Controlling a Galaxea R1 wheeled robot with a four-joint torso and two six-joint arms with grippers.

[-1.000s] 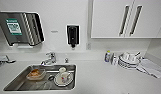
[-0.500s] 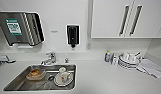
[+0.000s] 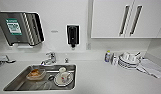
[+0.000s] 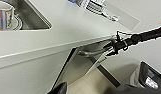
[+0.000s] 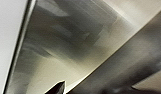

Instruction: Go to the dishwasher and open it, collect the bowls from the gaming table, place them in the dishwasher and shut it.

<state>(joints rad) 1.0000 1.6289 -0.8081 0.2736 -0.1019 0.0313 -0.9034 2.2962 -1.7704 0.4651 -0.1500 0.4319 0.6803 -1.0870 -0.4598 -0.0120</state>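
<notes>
In the left wrist view the dishwasher sits under the white counter, its brushed steel door leaning out a little at the top. My right gripper reaches in on its black arm and holds the end of the steel bar handle. The right wrist view is very close to the steel door, and the handle crosses it as a dark band. A dark part of my right gripper hangs low in front of the door. The bowls and the gaming table are out of view.
Ahead is a white counter with a steel sink holding a cup, a plate and a food container. A tap, a stack of dishes, a small bottle, a cloth and upper cabinets surround it.
</notes>
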